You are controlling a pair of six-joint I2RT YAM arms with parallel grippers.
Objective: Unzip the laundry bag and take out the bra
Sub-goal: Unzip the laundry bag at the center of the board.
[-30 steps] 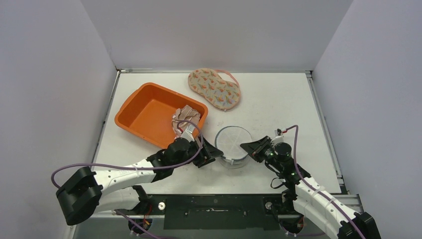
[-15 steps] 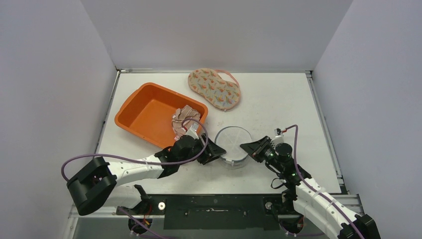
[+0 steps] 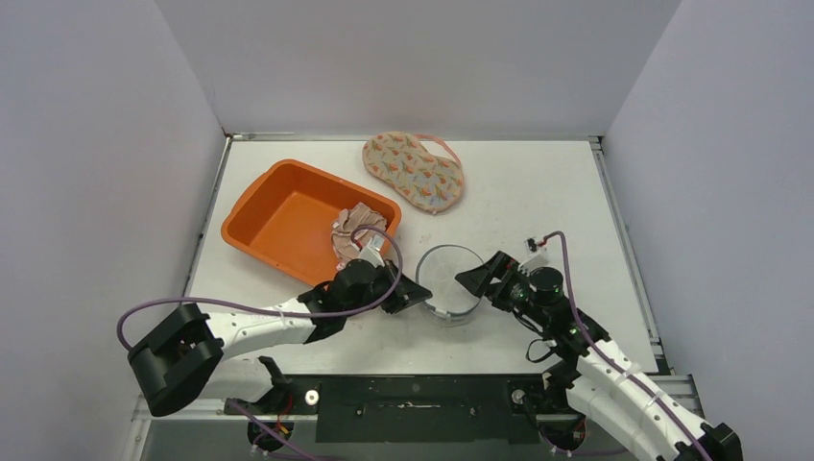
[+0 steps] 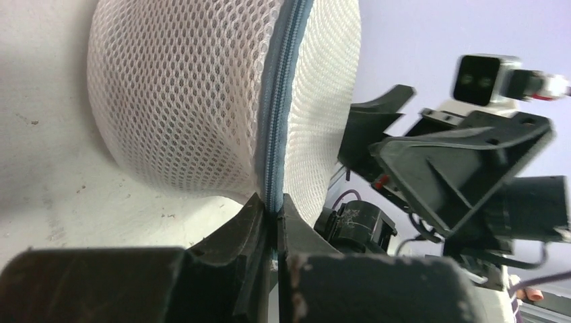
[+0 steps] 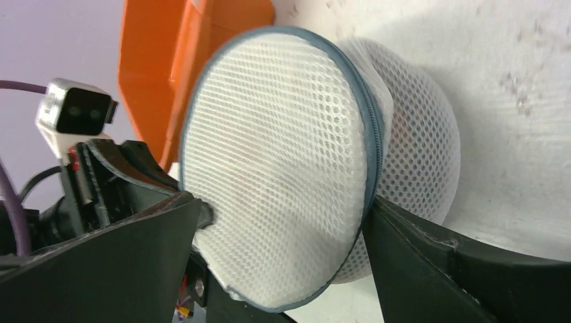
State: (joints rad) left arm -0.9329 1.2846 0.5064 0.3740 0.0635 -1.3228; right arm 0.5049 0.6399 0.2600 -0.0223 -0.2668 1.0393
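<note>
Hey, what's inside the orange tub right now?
A crumpled beige-pink cloth sits in the near right corner of the orange tub. The rest of its floor is bare. Whatever lies beneath the cloth is covered.

table (image 3: 547, 192): white, flat, walled on three sides
left: orange tray (image 3: 288, 216)
back centre: patterned fabric piece (image 3: 413, 171), lying flat
front centre: mesh laundry bag (image 3: 447, 279), round

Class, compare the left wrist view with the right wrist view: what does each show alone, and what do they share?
Left wrist only: the right arm behind its gripper. Right wrist only: the orange plastic tub beyond the bag. Shared: the left gripper shut on the grey zipper of the round white mesh laundry bag, the white tabletop and the open right gripper.
</note>
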